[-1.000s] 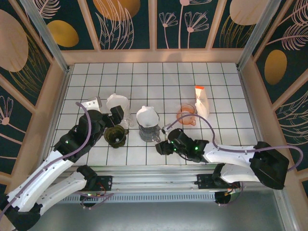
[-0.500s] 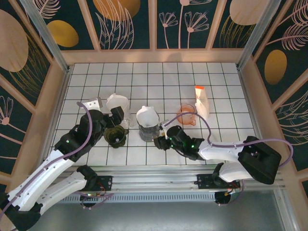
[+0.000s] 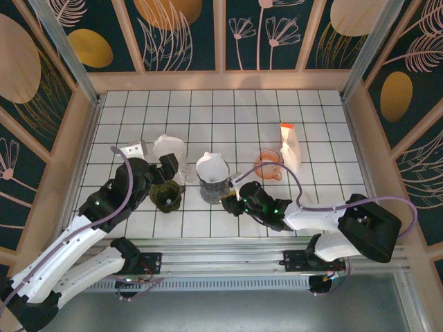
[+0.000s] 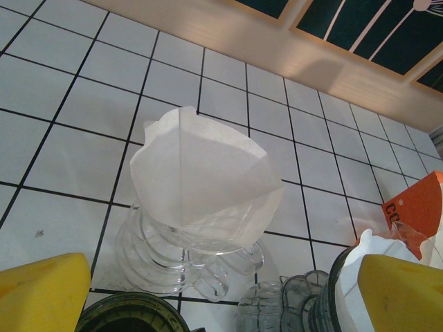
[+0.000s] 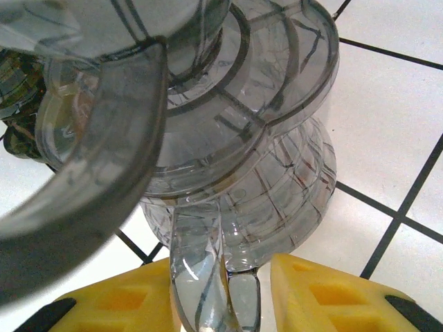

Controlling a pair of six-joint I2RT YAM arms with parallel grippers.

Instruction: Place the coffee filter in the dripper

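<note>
A clear glass dripper (image 3: pixel 170 153) (image 4: pixel 187 242) holds a white coffee filter (image 4: pixel 201 180). My left gripper (image 3: pixel 156 164) (image 4: pixel 225 297) hangs just short of it, jaws wide open, nothing between them. A grey dripper (image 3: pixel 212 181) (image 5: pixel 104 159) with a second white filter (image 3: pixel 211 167) sits on a glass server (image 5: pixel 277 187). My right gripper (image 3: pixel 227 201) (image 5: pixel 221 297) reaches the server's near side. Its yellow fingers (image 5: pixel 325 294) stand either side of the server's handle (image 5: pixel 208 277), a small gap showing on the right.
A dark olive round pot (image 3: pixel 166 196) (image 4: pixel 128 319) sits under my left gripper. An orange cup (image 3: pixel 268 166) and an orange-and-white carton (image 3: pixel 289 145) stand to the right. Wooden walls ring the white tiled table (image 3: pixel 235 117).
My right gripper slid left up to the server, and its jaws narrowed around the handle. The left arm stayed still.
</note>
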